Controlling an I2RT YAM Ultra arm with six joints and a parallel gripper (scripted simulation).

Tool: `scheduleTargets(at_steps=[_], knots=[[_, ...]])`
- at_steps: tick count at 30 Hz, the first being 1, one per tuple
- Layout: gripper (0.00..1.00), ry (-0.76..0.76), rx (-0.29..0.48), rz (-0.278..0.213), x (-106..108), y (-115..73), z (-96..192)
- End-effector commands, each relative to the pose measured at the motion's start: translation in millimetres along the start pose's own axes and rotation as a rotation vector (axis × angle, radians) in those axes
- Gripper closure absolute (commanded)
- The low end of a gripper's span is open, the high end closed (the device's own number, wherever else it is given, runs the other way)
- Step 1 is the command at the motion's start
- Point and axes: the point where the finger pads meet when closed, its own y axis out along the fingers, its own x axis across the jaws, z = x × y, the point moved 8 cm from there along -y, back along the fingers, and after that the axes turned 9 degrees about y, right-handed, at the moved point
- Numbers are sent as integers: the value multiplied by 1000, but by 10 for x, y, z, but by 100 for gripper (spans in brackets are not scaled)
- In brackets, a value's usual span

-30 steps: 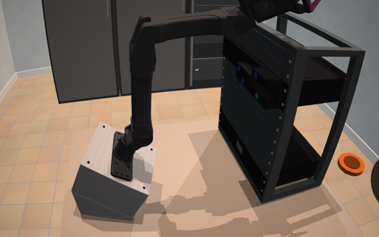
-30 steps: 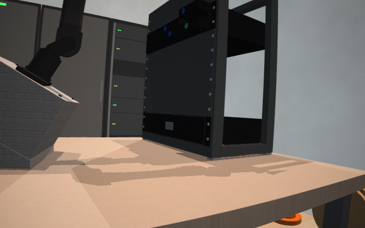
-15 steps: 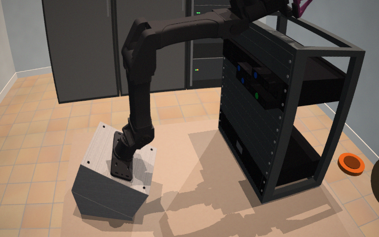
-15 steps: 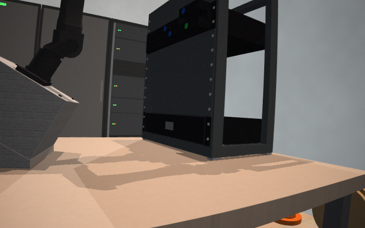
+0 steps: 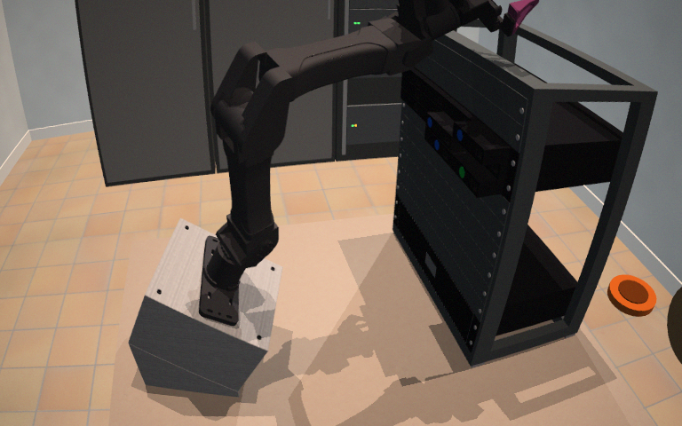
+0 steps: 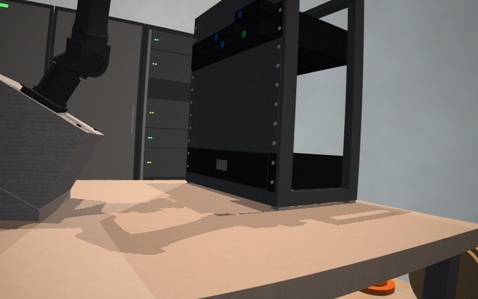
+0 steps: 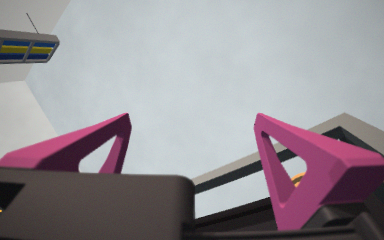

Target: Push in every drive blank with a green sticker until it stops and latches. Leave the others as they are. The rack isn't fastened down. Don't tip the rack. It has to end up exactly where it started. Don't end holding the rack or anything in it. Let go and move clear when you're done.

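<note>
The dark open-frame rack (image 5: 508, 191) stands upright on the table, also seen in the exterior view (image 6: 271, 102). Near its top front, several drive blanks stick out. Three carry blue stickers (image 5: 430, 122) (image 5: 459, 134) (image 5: 436, 145) and one carries a green sticker (image 5: 461, 172), which also shows in the exterior view (image 6: 243, 33). My gripper (image 5: 520, 11) with magenta fingers is high above the rack's top, at the frame's upper edge. In the wrist view the gripper (image 7: 192, 145) is wide open and empty, pointing up at the wall, with a rack top bar (image 7: 280, 165) behind the right finger.
My arm rises from a grey base block (image 5: 201, 306) left of the rack. Tall server cabinets (image 5: 150, 85) stand behind. An orange dish (image 5: 631, 295) lies on the floor to the right. The table's near edge (image 6: 317, 268) runs below the rack.
</note>
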Motion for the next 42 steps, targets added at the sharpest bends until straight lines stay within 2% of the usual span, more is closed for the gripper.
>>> scheduleTargets(at_steps=[1, 14, 16, 19, 26, 29, 33, 42], knots=[[0, 131, -30, -21, 108, -105, -71], [0, 517, 52, -74, 376, -335, 141], [0, 517, 52, -74, 376, -335, 141], [0, 642, 84, -87, 467, -414, 203], [0, 805, 133, -100, 592, -522, 280], [0, 922, 176, -105, 684, -617, 351], [0, 961, 191, -106, 714, -650, 373], [0, 1028, 333, -67, 738, -1068, 844]])
